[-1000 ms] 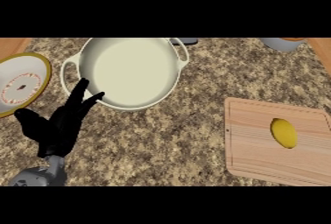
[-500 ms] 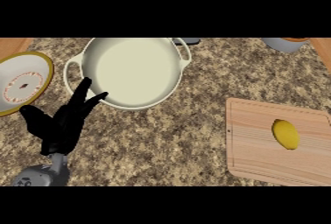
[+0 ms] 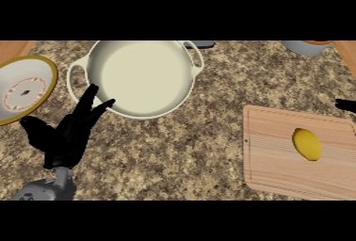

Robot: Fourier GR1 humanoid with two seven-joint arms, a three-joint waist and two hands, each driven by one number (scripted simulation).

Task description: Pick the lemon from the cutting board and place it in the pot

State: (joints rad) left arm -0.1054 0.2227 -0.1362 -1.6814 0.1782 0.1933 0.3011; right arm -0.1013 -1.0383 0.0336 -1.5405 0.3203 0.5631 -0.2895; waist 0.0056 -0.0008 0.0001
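Observation:
A yellow lemon [image 3: 306,144] lies on the wooden cutting board [image 3: 271,160] at the right of the counter. The cream pot [image 3: 142,77] stands uncovered at the upper left, with nothing inside it. My left hand [image 3: 66,136] rests at the lower left, open with fingers pointing up, just short of the pot's near rim. A small black part of my right hand [image 3: 345,104] shows at the right edge, above the board's far corner and apart from the lemon.
A cream plate [image 3: 24,89] with a gold rim lies at the far left beside the pot. A grey bowl [image 3: 306,47] sits at the back right, and a grey object [image 3: 201,44] is behind the pot. Speckled counter lies between pot and board.
A tip of my right hand has come into view at the right edge. The left hand has barely moved.

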